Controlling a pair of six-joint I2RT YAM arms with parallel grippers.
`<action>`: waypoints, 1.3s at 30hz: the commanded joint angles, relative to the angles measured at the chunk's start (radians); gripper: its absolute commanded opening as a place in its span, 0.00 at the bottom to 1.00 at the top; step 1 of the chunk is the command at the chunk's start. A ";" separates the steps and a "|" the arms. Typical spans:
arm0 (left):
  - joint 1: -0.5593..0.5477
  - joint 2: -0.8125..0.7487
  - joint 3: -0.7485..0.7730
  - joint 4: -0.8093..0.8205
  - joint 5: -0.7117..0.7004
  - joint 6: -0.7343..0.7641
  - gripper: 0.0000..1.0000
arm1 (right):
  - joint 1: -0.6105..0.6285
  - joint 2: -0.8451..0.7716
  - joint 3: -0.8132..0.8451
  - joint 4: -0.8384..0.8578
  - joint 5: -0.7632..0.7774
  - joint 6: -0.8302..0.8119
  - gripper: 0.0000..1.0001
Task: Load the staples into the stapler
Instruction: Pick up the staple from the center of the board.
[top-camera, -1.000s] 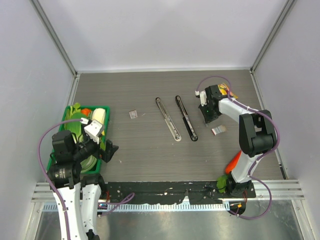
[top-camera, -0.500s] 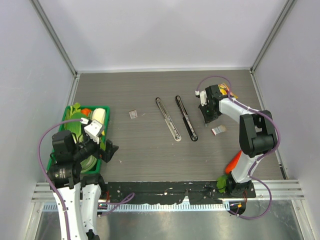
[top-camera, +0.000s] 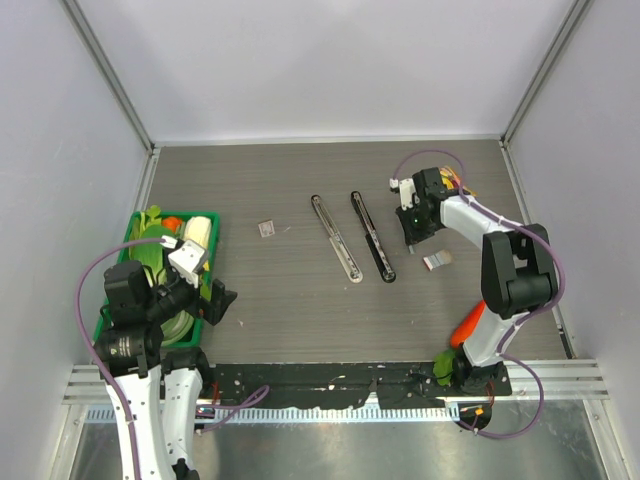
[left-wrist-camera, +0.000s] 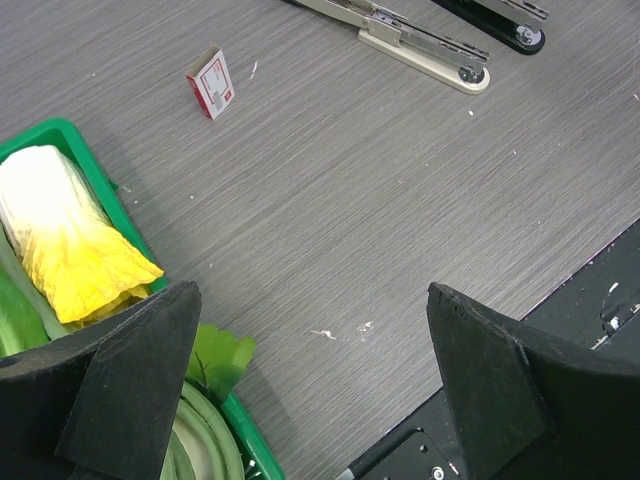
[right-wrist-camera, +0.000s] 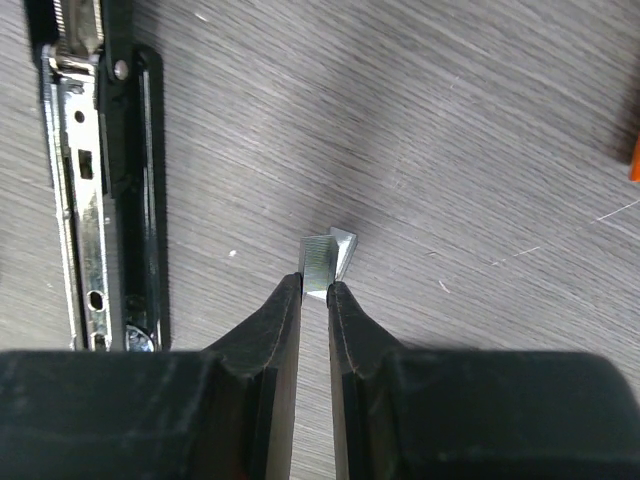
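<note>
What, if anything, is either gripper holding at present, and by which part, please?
The right gripper pinches a small strip of staples by one end, the rest sticking out past its fingertips. The left gripper stands open and holds nothing.

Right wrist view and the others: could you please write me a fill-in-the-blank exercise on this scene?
1. The staple strip is pinched by the ____ end effector.
2. The left end effector hangs with its jaws ____.
3. The staple box has a ____ label.
4. The cabbage lies in a ____ basket.
Missing words: right; open; red; green.
</note>
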 joint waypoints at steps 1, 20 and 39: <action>0.007 -0.009 0.004 -0.002 0.024 0.001 1.00 | -0.004 -0.061 0.015 0.004 -0.049 -0.001 0.10; -0.006 0.147 0.216 -0.469 0.497 0.671 1.00 | 0.014 -0.118 0.168 -0.315 -0.587 -0.176 0.11; -0.982 0.817 0.414 0.412 -0.242 0.317 1.00 | 0.203 -0.211 0.366 -0.688 -0.924 -0.508 0.11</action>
